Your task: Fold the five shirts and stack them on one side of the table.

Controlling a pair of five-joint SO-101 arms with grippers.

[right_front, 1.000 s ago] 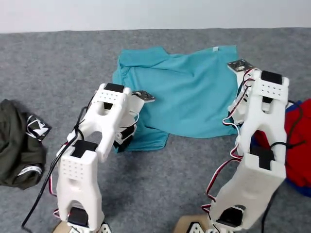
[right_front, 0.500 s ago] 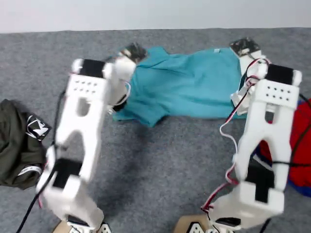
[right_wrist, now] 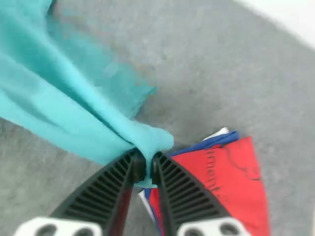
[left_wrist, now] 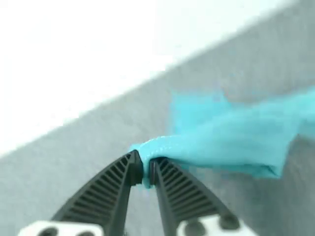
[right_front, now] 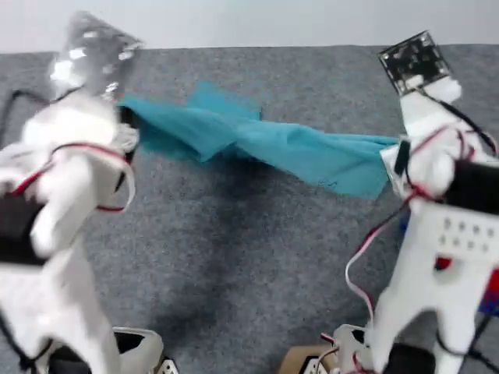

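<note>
Both arms were raised with one garment strung between them. Left gripper [left_wrist: 143, 164] was clenched on a bunched corner of the teal shirt [left_wrist: 236, 142], fabric pinched right at the fingertips. Right gripper [right_wrist: 146, 160] was clamped tight on the opposite bunched end of the same shirt, a small knot of cloth squeezed between its black fingers.

From above, the teal shirt ran as a twisted, sagging band across the far half of the table, from the left arm [right_front: 62, 179] over to the right arm [right_front: 452, 234]. It was gathered narrow at both held ends and wider in the middle, where a loose flap poked toward the far edge. A soft shadow [right_front: 234, 183] lay on the grey table cover [right_front: 312, 257] under it. Couldn't tell whether any lower fold touched the cover.

Red shirt [right_wrist: 216, 182] lay flat on the cover on the right arm's side, just below the right gripper in its wrist view. A strip of blue fabric [right_wrist: 224, 139] showed along its edge, touching it. A sliver of white showed beside the blue, too small to identify.

White wall [right_front: 234, 19] ran behind the table's far edge.
</note>
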